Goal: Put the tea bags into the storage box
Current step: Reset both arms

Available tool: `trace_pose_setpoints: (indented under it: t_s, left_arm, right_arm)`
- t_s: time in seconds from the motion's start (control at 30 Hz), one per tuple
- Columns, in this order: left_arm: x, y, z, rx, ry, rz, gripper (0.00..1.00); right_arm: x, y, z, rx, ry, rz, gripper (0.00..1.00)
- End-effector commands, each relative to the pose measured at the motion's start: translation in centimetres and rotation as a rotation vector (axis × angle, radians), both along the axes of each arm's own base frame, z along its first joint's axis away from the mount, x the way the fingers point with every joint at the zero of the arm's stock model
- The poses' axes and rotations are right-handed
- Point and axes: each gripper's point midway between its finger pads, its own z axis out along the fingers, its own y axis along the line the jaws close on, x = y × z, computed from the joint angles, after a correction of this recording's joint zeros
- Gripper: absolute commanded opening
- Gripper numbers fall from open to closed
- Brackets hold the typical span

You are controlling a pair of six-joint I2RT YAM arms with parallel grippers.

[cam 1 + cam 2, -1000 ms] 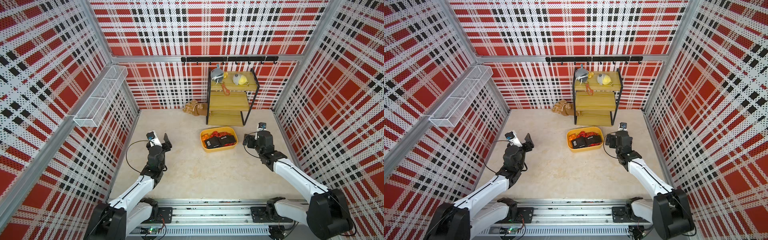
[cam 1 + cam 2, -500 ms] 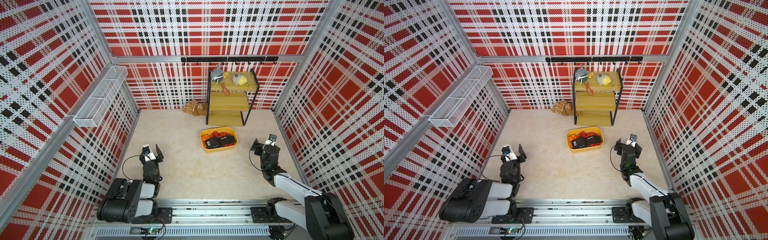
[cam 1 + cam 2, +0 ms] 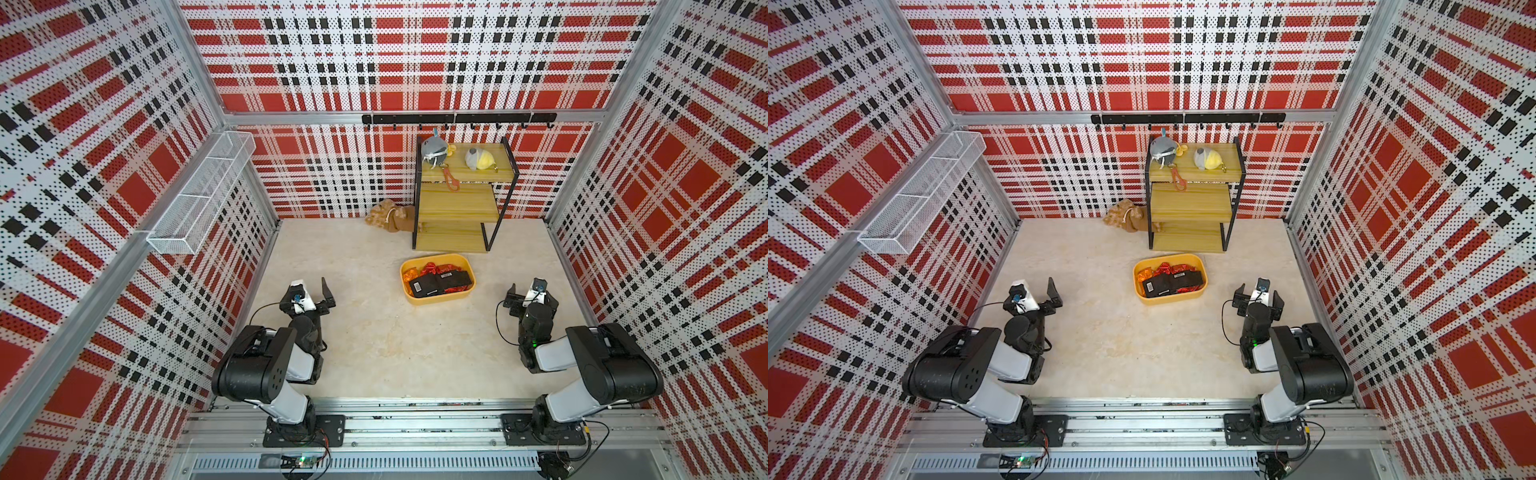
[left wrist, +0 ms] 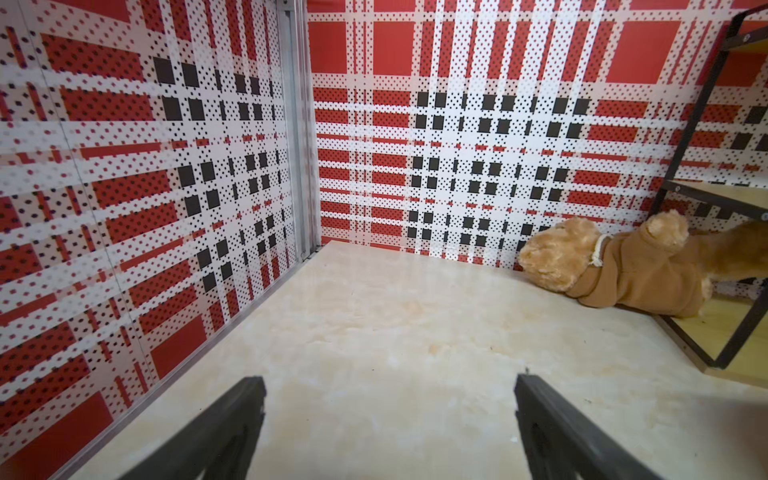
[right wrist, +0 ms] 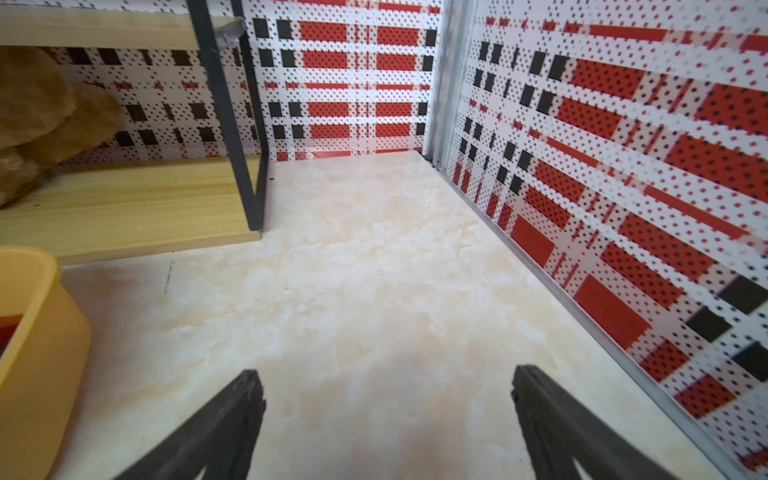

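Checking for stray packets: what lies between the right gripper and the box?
Nothing: only bare floor lies between the right gripper and the box, as both top views show.

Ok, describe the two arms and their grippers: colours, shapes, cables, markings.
The left arm and right arm match: bulky rounded black joints, white links between, black base plates. A thin black cable loops at each wrist, beside a small white camera. The left gripper and right gripper each have two flat black tapering fingers. A small green light glows on the right arm.
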Motion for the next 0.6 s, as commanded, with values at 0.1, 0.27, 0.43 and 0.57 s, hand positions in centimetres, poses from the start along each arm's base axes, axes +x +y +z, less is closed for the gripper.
trace_pose_setpoints:
  t_s: [0.1,0.27,0.43,0.57]
  left_arm:
    - [1.3,1.7,-0.3,-0.040,0.031,0.106,0.99]
    - [1.3,1.9,-0.4,-0.042,0.036,0.121,0.99]
    - [1.4,1.9,-0.4,-0.042,0.038,0.119,0.99]
    - [1.4,1.9,-0.4,-0.043,0.037,0.119,0.99]
  right_arm:
    - [2.4,1.0,2.3,0.002,-0.035,0.052,1.00]
    - [2.5,0.8,2.2,0.004,-0.033,0.057,1.00]
    - [2.5,0.8,2.2,0.003,-0.036,0.058,1.00]
    - [2.5,0.8,2.3,0.004,-0.039,0.058,1.00]
